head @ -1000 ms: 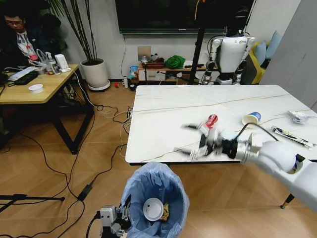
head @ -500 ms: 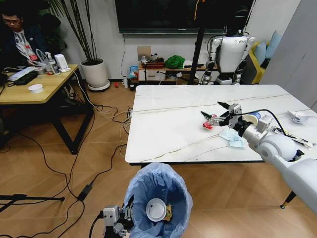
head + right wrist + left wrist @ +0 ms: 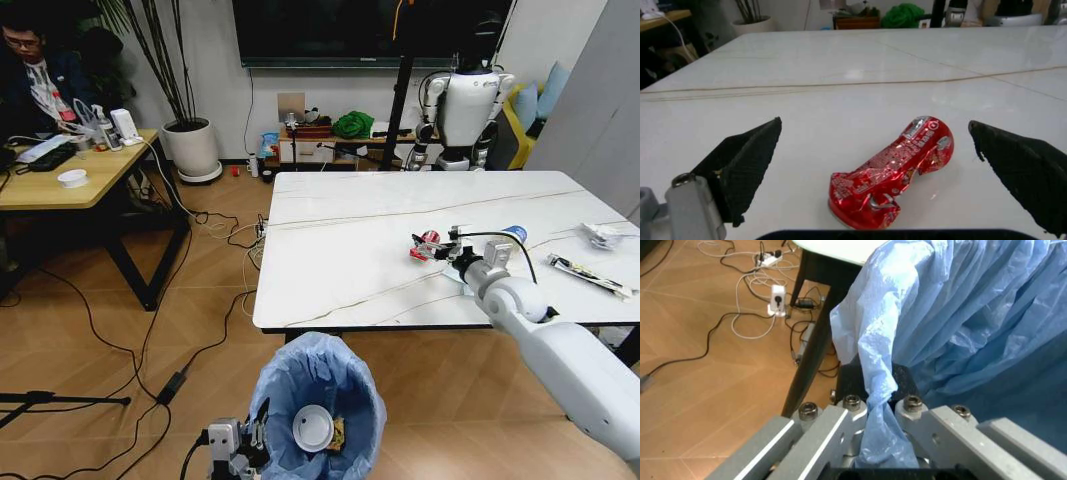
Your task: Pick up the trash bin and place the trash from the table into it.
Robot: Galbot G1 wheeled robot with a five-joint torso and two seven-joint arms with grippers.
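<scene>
The left gripper (image 3: 240,445) is closed on the blue bag at the rim of the trash bin (image 3: 316,385), low before the table (image 3: 330,250). Farther, the right gripper (image 3: 873,175) is wide open around the crushed red can (image 3: 897,170), which lies on the table.

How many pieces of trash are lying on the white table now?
5 visible: crushed red can between the open right gripper's fingers, paper cup behind that arm, pale blue tissue partly under it, crumpled white paper and long dark wrapper near the right edge. The arm may hide more.
</scene>
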